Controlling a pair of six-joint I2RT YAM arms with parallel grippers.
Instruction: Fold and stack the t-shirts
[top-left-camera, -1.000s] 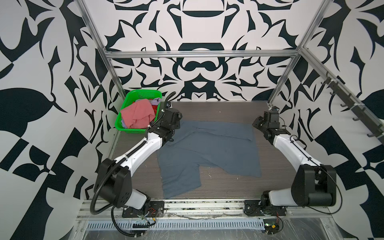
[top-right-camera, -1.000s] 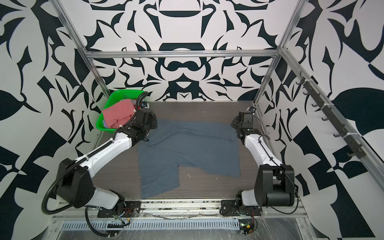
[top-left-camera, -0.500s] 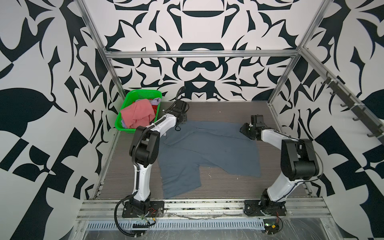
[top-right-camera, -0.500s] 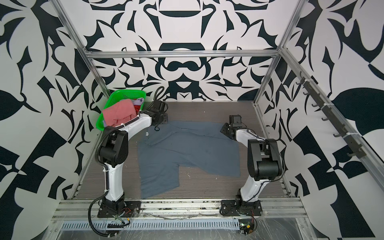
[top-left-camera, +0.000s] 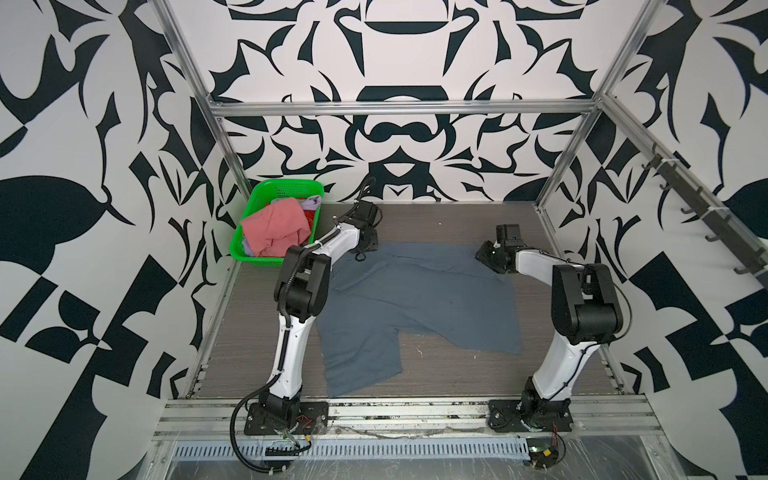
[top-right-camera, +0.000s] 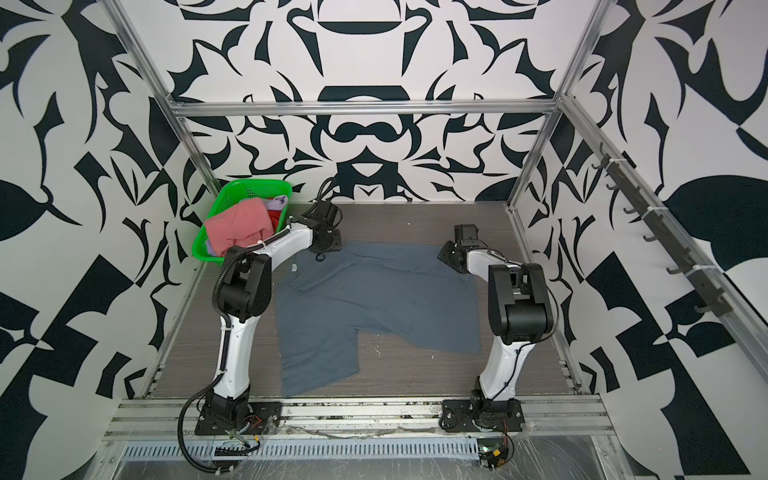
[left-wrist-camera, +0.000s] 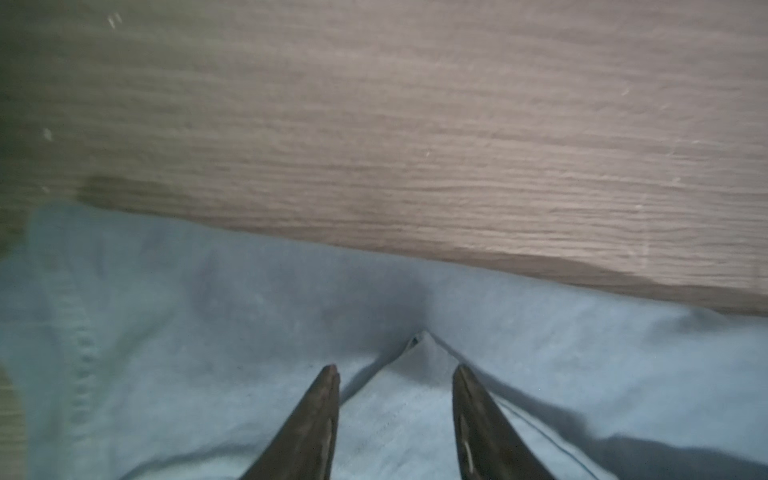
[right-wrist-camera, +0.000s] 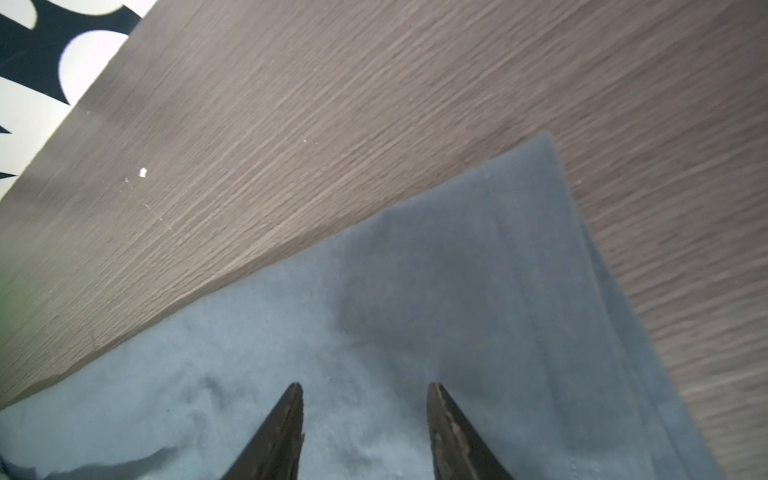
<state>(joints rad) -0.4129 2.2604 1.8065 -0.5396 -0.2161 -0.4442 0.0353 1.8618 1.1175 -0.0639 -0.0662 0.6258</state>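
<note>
My left gripper (left-wrist-camera: 395, 368) sits low on the slate blue-grey cloth t-shirt (left-wrist-camera: 208, 311). Its two black fingers (left-wrist-camera: 316, 415) are parted to a middling width, and a small ridge of cloth stands between them, not pinched as far as I can see. My right gripper (right-wrist-camera: 361, 386) is spread about the same, both tips over flat cloth near a hemmed corner of that shirt, and grips nothing. In both top views the left gripper (top-left-camera: 365, 245) is at one far corner of the shirt (top-left-camera: 415, 299) and the right gripper (top-left-camera: 488, 257) at the other far corner. The garment lies spread on the brown wood-grain table (top-left-camera: 436, 224), with one flap reaching toward the arm bases. The black elbow of the left arm (top-left-camera: 303, 286) hangs over the shirt's edge on its side and hides part of it from me. The right arm (top-left-camera: 582, 299) has its elbow just off the opposite edge. Close beside the left forearm, in the far corner, stands the green perforated plastic basket (top-left-camera: 257, 259). It is heaped with a salmon pink cloth shirt (top-left-camera: 274, 226), and a lavender cloth shirt (top-left-camera: 311, 203) and a red cloth shirt (top-left-camera: 308, 216) show behind it. A dark rail of hooks (top-left-camera: 706, 224) runs along the wall on the right arm's side, well apart from everything.
</note>
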